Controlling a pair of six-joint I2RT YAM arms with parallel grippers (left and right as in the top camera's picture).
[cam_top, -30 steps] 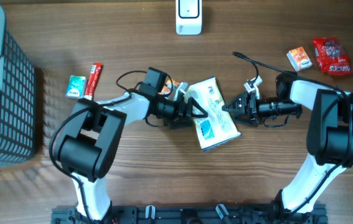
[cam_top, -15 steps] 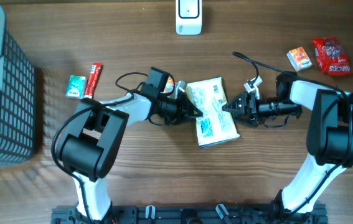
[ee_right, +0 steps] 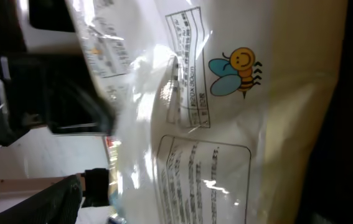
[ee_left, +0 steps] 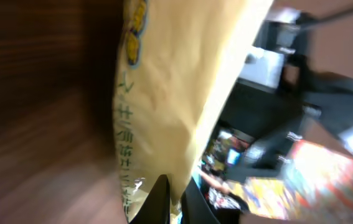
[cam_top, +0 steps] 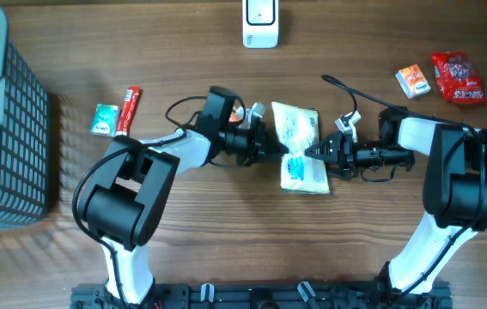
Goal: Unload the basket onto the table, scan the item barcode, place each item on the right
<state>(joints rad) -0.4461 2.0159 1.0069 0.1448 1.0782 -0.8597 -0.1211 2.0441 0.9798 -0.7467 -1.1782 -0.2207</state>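
Overhead, we see the snack packet (cam_top: 299, 146) on the robot's side of the scanner (cam_top: 260, 23), well apart from it, its long axis pointing roughly toward it. Left jaws are clamped on its left edge; right jaws stand open at its right edge.

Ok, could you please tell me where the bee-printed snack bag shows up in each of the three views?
Overhead: the snack bag appears just right of the picture's centre.
Left wrist: it fills the middle, from top to bottom.
Right wrist: it covers most of the frame.
Shared landmark: the left gripper, shut on the bag's edge; its fingers show at the left wrist view's bottom, and the dark shape at the right wrist view's left is probably it.
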